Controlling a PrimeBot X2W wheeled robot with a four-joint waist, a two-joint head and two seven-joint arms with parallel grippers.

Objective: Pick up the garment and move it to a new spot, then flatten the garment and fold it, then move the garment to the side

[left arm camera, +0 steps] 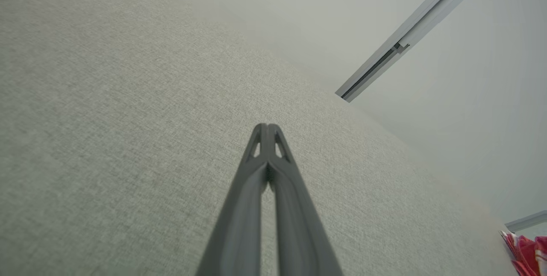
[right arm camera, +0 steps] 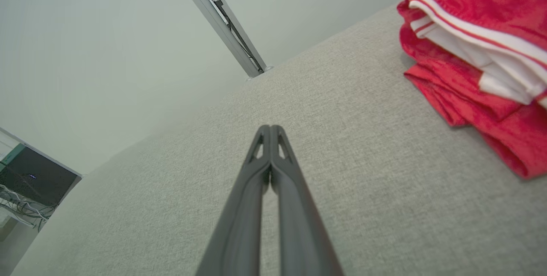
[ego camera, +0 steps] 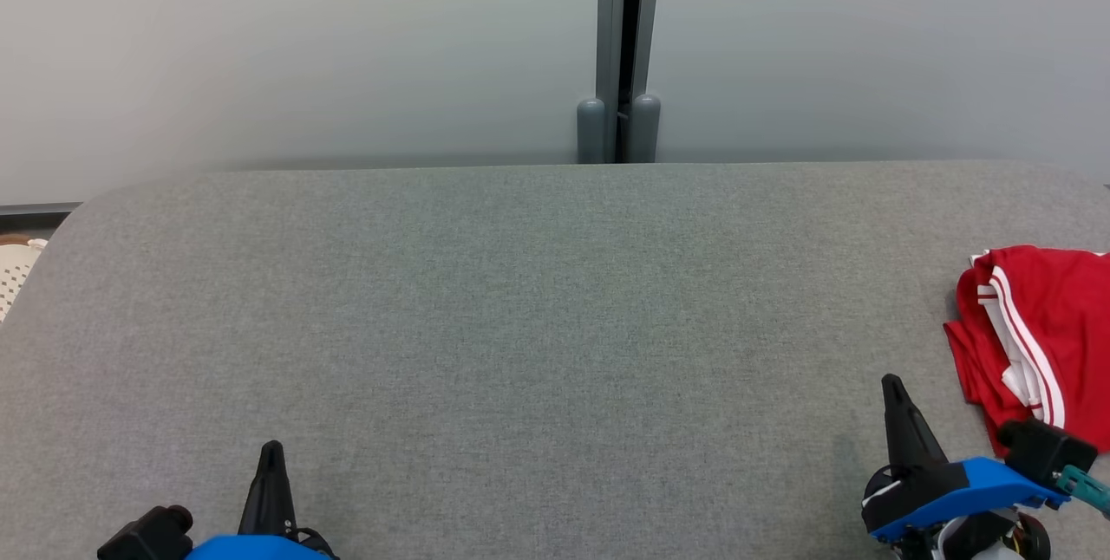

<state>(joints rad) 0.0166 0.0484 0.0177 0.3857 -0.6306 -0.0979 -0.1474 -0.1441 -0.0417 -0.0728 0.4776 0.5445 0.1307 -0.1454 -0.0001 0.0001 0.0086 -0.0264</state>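
The garment [ego camera: 1041,339] is red with white stripes and lies folded in a layered stack at the right edge of the grey fabric table [ego camera: 520,326]. In the right wrist view the garment [right arm camera: 478,62] fills the upper right corner. A small red corner of the garment [left arm camera: 527,254] shows at the lower right of the left wrist view. My right gripper [ego camera: 893,387] is shut and empty, a short way left of the garment and apart from it. Its fingertips [right arm camera: 270,130] press together above bare fabric. My left gripper [ego camera: 271,449] is shut and empty at the lower left, far from the garment, with its fingertips [left arm camera: 267,128] together.
A pale partition wall with a grey vertical post [ego camera: 620,48] stands right behind the table's far edge. A white perforated object [ego camera: 16,270] sits beyond the table's left edge. The wide middle of the table is bare fabric.
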